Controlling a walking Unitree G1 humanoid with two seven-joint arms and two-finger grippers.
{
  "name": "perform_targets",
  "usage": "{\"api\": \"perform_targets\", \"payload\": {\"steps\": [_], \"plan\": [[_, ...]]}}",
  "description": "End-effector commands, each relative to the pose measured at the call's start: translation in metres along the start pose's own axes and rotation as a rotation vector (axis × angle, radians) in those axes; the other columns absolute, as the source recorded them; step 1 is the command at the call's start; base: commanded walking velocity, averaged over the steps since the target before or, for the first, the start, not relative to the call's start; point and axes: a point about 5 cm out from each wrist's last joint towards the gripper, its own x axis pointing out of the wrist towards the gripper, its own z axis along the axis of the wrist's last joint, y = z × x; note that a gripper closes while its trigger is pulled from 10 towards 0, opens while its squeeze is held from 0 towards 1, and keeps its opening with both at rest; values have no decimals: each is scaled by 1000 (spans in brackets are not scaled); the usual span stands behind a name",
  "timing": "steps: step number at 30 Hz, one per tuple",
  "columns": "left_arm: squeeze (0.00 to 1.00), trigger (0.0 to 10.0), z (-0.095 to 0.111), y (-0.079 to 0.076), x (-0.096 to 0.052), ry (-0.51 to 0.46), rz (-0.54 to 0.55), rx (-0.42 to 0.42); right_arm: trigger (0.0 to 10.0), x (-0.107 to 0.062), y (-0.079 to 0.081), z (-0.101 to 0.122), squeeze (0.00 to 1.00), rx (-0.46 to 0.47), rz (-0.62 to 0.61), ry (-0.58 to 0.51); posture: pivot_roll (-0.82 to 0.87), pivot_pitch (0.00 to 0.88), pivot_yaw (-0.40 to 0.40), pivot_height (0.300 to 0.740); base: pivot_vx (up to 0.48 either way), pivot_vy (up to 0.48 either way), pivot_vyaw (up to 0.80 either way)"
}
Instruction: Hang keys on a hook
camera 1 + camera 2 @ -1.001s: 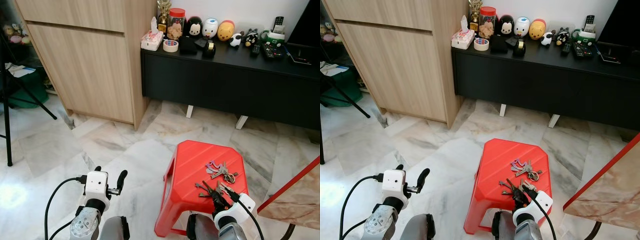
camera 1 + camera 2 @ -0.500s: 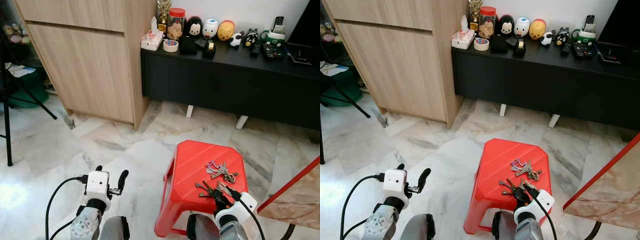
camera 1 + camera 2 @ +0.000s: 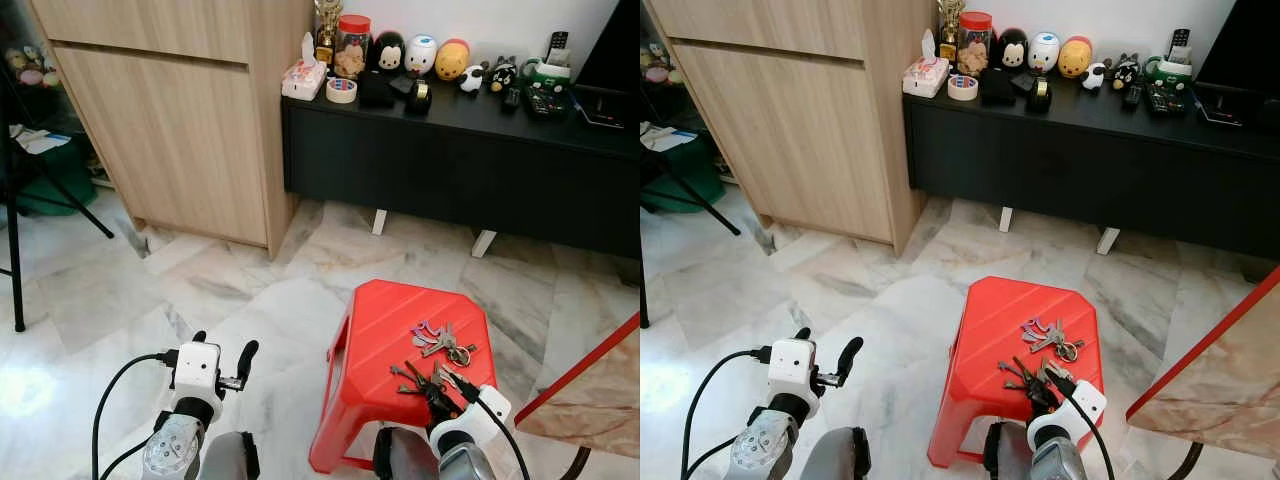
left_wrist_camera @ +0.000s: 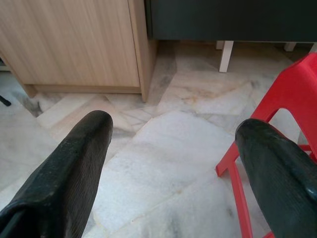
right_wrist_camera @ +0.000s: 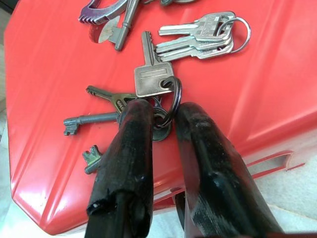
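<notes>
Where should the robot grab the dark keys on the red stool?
Probably by the dark ring joining the dark keys. They lie flat and fanned on the stool, so from above, as the right gripper is placed, suits best.

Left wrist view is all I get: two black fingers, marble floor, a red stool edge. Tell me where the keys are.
Observer: Three bunches lie on the red stool; the near bunch of keys sits by its front edge.
Operator: Report the right gripper.
Observer: The right gripper is down at that near bunch, its fingers close on either side of the dark key ring. I cannot tell whether they grip it.
Operator: Give me the second bunch.
Observer: The far bunch of keys lies further back on the seat, apart from the gripper.
Operator: Find me a hook.
Observer: I can't make one out; ahead are a wooden cabinet and a black sideboard.
</notes>
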Motion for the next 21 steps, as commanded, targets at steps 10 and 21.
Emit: {"api": "perform_targets", "payload": {"steps": [10, 21], "plan": [[0, 10000, -5, -2, -4, 15, -7, 16, 0, 2, 1, 2, 0, -6, 12, 0, 95, 71, -76, 597, 0, 0, 0], [0, 10000, -5, -3, -4, 15, -8, 19, 0, 2, 3, 2, 0, -1, 25, -5, 95, 71, -76, 597, 0, 0, 0]]}}
